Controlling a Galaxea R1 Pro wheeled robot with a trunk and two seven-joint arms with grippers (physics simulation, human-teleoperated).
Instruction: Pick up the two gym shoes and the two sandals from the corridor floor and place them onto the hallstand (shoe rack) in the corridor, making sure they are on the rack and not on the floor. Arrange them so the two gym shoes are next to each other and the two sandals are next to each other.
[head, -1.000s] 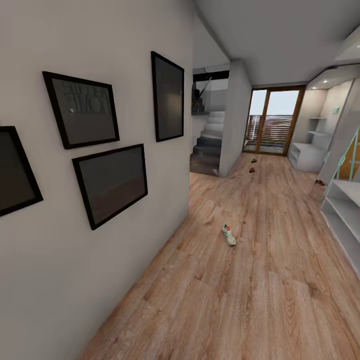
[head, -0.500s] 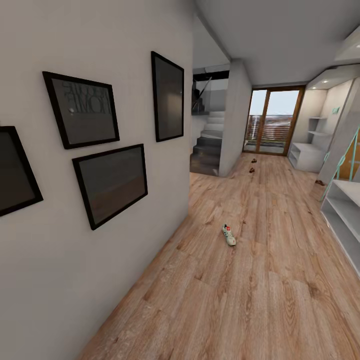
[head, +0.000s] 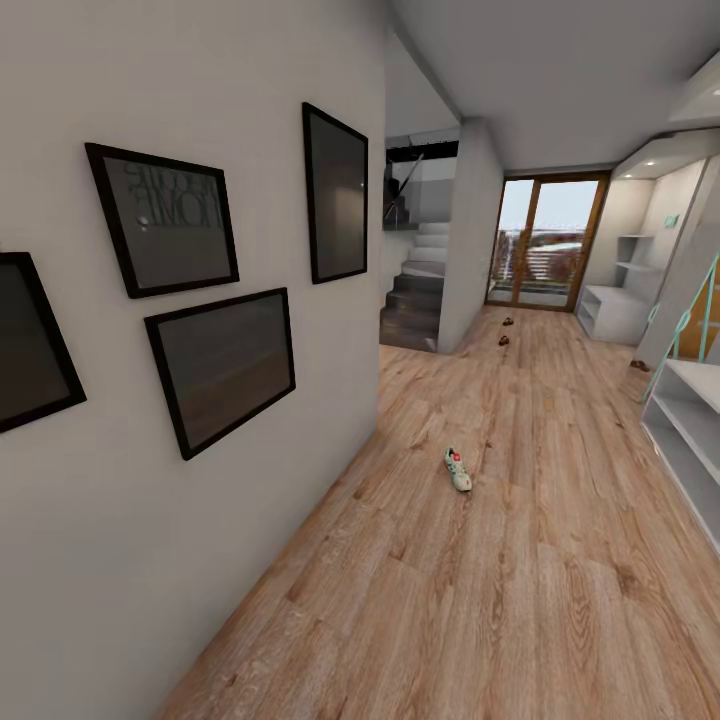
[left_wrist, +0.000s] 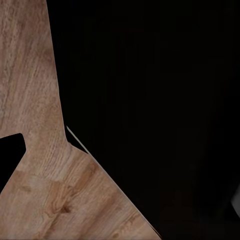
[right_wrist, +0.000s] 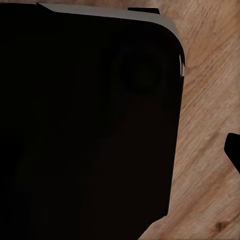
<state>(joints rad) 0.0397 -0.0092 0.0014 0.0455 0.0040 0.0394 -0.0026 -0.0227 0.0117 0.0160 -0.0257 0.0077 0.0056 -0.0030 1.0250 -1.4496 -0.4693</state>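
head view looks down a long corridor with a wood-plank floor (head: 520, 600). one gym shoe (head: 458, 469), cream-white with a red patch, lies alone on the floor about midway along, nearer the left wall (head: 100, 560) than the right side. far down the corridor, near the glass door (head: 545, 245), two small brown sandals (head: 505, 331) sit on the floor close to each other, one a little farther off than the other; they are too small to tell how they lie. another small dark thing (head: 639, 366) rests on the floor at the right, beside a grey slanted panel; what it is cannot be told. at the far right end stands a low white shoe rack (head: 612, 312) with white wall shelves above it. nearer, along the right edge, is another low white unit (head: 690, 425) with open tiers. four dark picture frames (head: 222, 365) hang on the left wall, and a staircase (head: 418, 285) rises past the wall's end.

left wrist view shows wood floor beside a large black body of the robot; the left claw's fingers are not to be made out, so its opening cannot be told.

right wrist view shows a large black body with a pale edge over wood floor; the right claw's state cannot be told either.
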